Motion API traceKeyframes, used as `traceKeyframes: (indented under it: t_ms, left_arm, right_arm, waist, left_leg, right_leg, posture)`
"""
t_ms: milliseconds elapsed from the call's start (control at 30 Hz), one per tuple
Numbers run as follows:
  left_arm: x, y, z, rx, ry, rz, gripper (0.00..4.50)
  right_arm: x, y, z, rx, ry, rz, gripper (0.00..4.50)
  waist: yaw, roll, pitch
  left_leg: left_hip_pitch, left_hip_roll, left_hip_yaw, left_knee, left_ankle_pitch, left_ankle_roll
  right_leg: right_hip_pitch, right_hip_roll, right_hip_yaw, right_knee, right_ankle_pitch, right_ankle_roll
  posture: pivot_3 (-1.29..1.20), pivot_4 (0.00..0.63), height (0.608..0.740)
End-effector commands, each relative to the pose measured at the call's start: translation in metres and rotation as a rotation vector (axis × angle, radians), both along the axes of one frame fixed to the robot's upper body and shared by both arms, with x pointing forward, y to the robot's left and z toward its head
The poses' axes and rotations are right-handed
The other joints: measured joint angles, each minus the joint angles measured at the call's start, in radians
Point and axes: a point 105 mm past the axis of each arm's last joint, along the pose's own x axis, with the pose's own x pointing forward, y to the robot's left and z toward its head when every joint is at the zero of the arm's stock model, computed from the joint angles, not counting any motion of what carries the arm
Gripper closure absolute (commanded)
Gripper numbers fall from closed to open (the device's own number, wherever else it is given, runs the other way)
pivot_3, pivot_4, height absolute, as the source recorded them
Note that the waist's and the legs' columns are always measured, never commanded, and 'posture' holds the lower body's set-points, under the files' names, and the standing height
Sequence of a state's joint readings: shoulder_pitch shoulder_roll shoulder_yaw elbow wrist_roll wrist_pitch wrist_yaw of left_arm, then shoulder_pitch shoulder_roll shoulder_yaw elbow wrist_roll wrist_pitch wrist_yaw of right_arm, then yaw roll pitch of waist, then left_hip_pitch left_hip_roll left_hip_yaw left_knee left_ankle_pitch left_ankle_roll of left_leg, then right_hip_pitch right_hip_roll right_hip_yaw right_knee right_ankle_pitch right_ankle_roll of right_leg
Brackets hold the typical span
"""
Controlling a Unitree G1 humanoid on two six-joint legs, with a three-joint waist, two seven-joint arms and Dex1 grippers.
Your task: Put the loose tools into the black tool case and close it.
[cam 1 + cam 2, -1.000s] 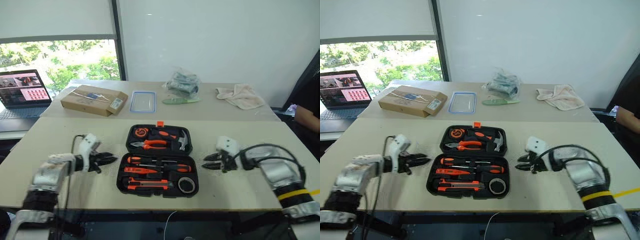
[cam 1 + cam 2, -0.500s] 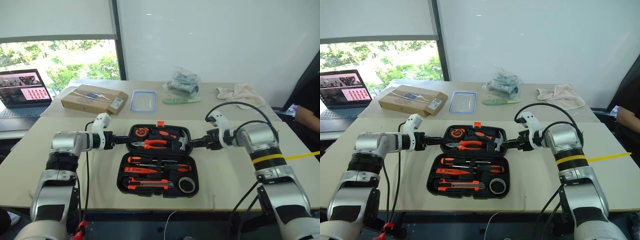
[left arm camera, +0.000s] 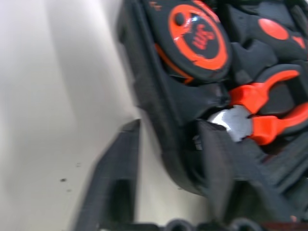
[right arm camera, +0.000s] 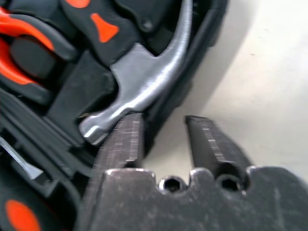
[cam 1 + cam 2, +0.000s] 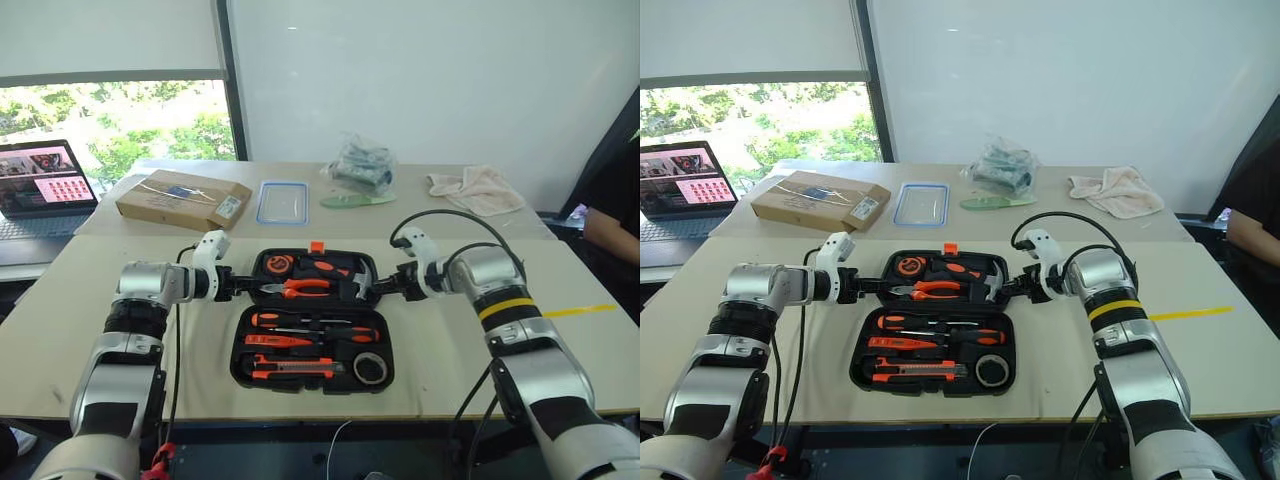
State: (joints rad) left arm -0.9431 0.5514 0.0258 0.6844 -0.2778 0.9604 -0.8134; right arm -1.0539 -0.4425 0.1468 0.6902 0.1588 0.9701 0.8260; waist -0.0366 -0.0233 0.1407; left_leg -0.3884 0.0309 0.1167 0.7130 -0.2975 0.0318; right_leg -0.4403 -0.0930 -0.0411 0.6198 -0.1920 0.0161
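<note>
Tools all sit in their recesses; the black tool case (image 5: pixel 312 320) lies open at centre frame. Left gripper (image 3: pixel 166 166) and right gripper (image 4: pixel 161 139) each pinch a side wall of the lid (image 5: pixel 316 275). Only closing remains.

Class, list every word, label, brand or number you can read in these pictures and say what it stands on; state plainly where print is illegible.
Tape measure in the black tool case: orange lettering on its round face, reading "5m".
Cardboard box: white label, too small to read.
Laptop screen: picture tiles, no readable text.
No other text here can be read.
</note>
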Motion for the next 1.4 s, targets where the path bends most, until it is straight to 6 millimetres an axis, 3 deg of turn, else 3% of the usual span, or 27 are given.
traceKeyframes:
  t_ms: [33, 100, 233, 367, 433, 633, 767, 933, 1000, 1033, 1067, 1267, 1333, 1400]
  left_arm:
    - [0.004, 0.006, 0.01, 0.001, -0.049, 0.035, 4.31]
    - [0.004, 0.007, 0.011, -0.011, -0.06, 0.043, 4.46]
    - [0.0, 0.005, 0.02, -0.101, -0.191, 0.033, 4.46]
    - [-0.014, 0.006, 0.044, -0.132, -0.5, -0.046, 4.46]
    - [-0.023, 0.012, 0.047, -0.082, -0.639, -0.063, 4.46]
    - [-0.05, 0.021, 0.033, 0.157, -0.87, -0.163, 4.46]
    - [-0.082, 0.019, -0.003, 0.451, -1.009, -0.421, 4.46]
    - [-0.1, 0.024, -0.032, 0.597, -1.042, -0.599, 4.46]
    - [-0.106, 0.024, -0.041, 0.582, -1.011, -0.648, 4.5]
    - [-0.106, 0.025, -0.041, 0.573, -1.007, -0.64, 4.5]
    - [-0.106, 0.027, -0.042, 0.565, -0.992, -0.641, 3.73]
    - [-0.114, 0.04, -0.047, 0.586, -0.952, -0.691, 1.58]
    - [-0.107, 0.047, -0.041, 0.554, -0.944, -0.59, 0.75]
    - [-0.101, 0.058, -0.037, 0.501, -0.88, -0.493, 0.09]
  right_arm:
    - [0.008, -0.01, 0.011, -0.037, -0.065, -0.036, 4.47]
    - [0.01, -0.011, 0.014, -0.038, -0.103, -0.035, 4.5]
    - [0.001, 0.003, 0.035, -0.007, -0.345, 0.143, 4.5]
    - [-0.015, 0.004, 0.048, -0.13, -0.671, 0.303, 4.5]
    - [-0.026, -0.002, 0.043, -0.241, -0.822, 0.394, 4.5]
    - [-0.047, -0.024, 0.02, -0.401, -1.014, 0.521, 4.5]
    - [-0.064, -0.044, -0.007, -0.558, -1.112, 0.612, 4.5]
    - [-0.079, -0.053, -0.03, -0.607, -1.129, 0.701, 4.5]
    - [-0.083, -0.056, -0.037, -0.617, -1.121, 0.722, 3.68]
    - [-0.086, -0.058, -0.04, -0.611, -1.116, 0.732, 3.53]
    - [-0.088, -0.059, -0.042, -0.612, -1.111, 0.737, 3.18]
    - [-0.089, -0.065, -0.038, -0.605, -1.115, 0.721, 1.06]
    - [-0.091, -0.067, -0.037, -0.598, -1.103, 0.716, 0.3]
    - [-0.096, -0.071, -0.033, -0.56, -1.078, 0.696, 0.0]
  waist:
    - [0.003, 0.0, 0.0]
    - [0.003, 0.0, 0.0]
    - [0.003, 0.0, 0.0]
    - [0.005, 0.0, 0.0]
    - [0.008, 0.0, 0.0]
    - [0.019, 0.0, 0.0]
    - [0.019, 0.0, 0.0]
    - [0.024, 0.001, -0.001]
    - [0.024, 0.001, -0.001]
    - [0.024, 0.001, -0.001]
    - [0.023, 0.001, -0.001]
    - [0.016, 0.001, 0.0]
    - [0.018, 0.001, 0.0]
    - [0.019, 0.001, 0.0]
  left_leg:
    - [0.0, 0.0, -0.001, 0.0, 0.0, 0.0]
    - [0.001, 0.0, -0.003, 0.0, 0.0, 0.0]
    - [0.001, 0.0, -0.005, 0.0, 0.001, 0.001]
    - [-0.002, 0.0, -0.005, 0.0, 0.001, 0.001]
    - [-0.004, 0.0, -0.004, 0.0, 0.001, 0.001]
    - [-0.009, -0.002, 0.001, 0.0, 0.001, 0.0]
    - [-0.005, -0.001, 0.003, 0.0, 0.001, 0.0]
    - [0.011, 0.003, 0.003, -0.004, -0.001, 0.004]
    - [0.014, 0.003, 0.002, -0.004, -0.004, 0.008]
    - [0.018, 0.003, 0.002, -0.004, -0.004, 0.009]
    - [0.02, 0.003, 0.002, -0.004, -0.007, 0.013]
    - [0.02, 0.004, 0.003, -0.004, -0.007, 0.013]
    - [0.02, 0.004, 0.003, -0.004, -0.008, 0.013]
    - [0.02, 0.004, 0.003, -0.004, -0.008, 0.013]
  right_leg:
    - [0.0, -0.001, 0.0, 0.001, 0.0, 0.0]
    - [0.001, -0.002, 0.0, 0.004, 0.0, 0.0]
    - [0.0, -0.003, 0.001, 0.005, 0.001, -0.001]
    - [-0.004, -0.003, 0.002, 0.005, 0.0, 0.0]
    - [-0.007, -0.003, 0.002, 0.004, 0.0, 0.0]
    - [-0.013, -0.003, 0.002, 0.003, 0.0, -0.001]
    - [-0.012, -0.002, 0.003, 0.0, 0.0, -0.002]
    - [0.006, -0.003, 0.002, -0.008, -0.001, -0.002]
    - [0.01, -0.005, 0.003, -0.008, -0.001, -0.002]
    - [0.013, -0.005, 0.003, -0.008, -0.001, -0.002]
    - [0.016, -0.005, 0.002, -0.009, -0.001, -0.001]
    - [0.014, -0.004, 0.003, -0.008, -0.002, -0.001]
    - [0.015, -0.004, 0.003, -0.008, -0.002, -0.001]
    - [0.015, -0.005, 0.003, -0.008, -0.002, -0.001]
  posture:
    - [0.0, 0.15, 0.74]
    - [0.0, 0.15, 0.74]
    - [0.0, 0.15, 0.74]
    - [0.0, 0.15, 0.74]
    - [0.0, 0.15, 0.74]
    - [0.0, 0.15, 0.74]
    - [0.0, 0.15, 0.74]
    - [0.0, 0.15, 0.74]
    - [0.0, 0.15, 0.74]
    - [0.0, 0.15, 0.74]
    - [0.0, 0.15, 0.74]
    - [0.0, 0.15, 0.74]
    - [0.0, 0.15, 0.74]
    - [0.0, 0.15, 0.74]
